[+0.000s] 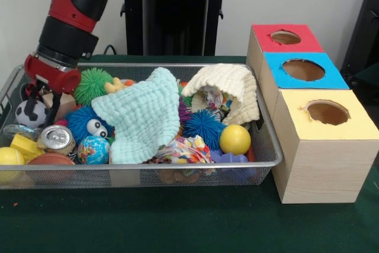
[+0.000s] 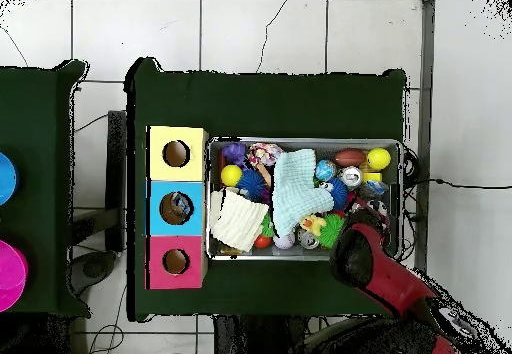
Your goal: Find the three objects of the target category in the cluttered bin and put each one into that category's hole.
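The bin (image 1: 177, 163) is a silver wire-mesh basket full of toys; it also shows in the overhead view (image 2: 300, 141). My gripper (image 1: 42, 108) hangs from the red arm into the bin's far left corner. It is open, with its black fingers (image 1: 54, 109) apart just above a black-and-white soccer ball (image 1: 28, 114). In the overhead view the arm (image 2: 372, 258) hides the gripper. The blue-topped hole (image 1: 303, 69) is in the middle box to the right of the bin; in the overhead view (image 2: 176, 208) something colourful lies inside it.
A red-topped hole (image 1: 285, 37) and a yellow-topped hole (image 1: 327, 112) flank the blue one. In the bin lie a light-blue cloth (image 1: 145, 117), a cream cloth (image 1: 228, 87), a yellow ball (image 1: 235, 139), spiky balls (image 1: 204, 125), a can (image 1: 57, 138) and a globe ball (image 1: 93, 149).
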`<state>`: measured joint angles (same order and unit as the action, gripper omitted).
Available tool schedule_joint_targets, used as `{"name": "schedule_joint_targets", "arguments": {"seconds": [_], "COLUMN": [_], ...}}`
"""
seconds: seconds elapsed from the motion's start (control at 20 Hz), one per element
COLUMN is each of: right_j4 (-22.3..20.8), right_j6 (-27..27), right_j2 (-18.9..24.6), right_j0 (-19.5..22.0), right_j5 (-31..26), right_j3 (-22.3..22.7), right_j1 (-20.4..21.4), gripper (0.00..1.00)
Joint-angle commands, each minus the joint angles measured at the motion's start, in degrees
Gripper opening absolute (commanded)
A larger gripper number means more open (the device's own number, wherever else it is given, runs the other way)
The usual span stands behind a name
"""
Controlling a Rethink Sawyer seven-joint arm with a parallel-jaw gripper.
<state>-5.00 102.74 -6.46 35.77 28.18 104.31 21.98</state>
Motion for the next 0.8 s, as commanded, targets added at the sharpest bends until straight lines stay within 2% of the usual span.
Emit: {"name": "schedule_joint_targets", "arguments": {"seconds": [0.05, 0.45, 0.8], "right_j4": [1.4, -2.5, -4.3], "right_j6": [13.9, 13.5, 13.5], "right_j2": [6.0, 8.1, 8.0], "right_j0": [0.9, 3.1, 2.9], "right_j5": [-1.4, 3.3, 6.8], "right_j3": [0.7, -1.3, -0.3], "right_j1": [-4.0, -5.0, -2.0], "gripper": [1.0, 1.0, 1.0]}}
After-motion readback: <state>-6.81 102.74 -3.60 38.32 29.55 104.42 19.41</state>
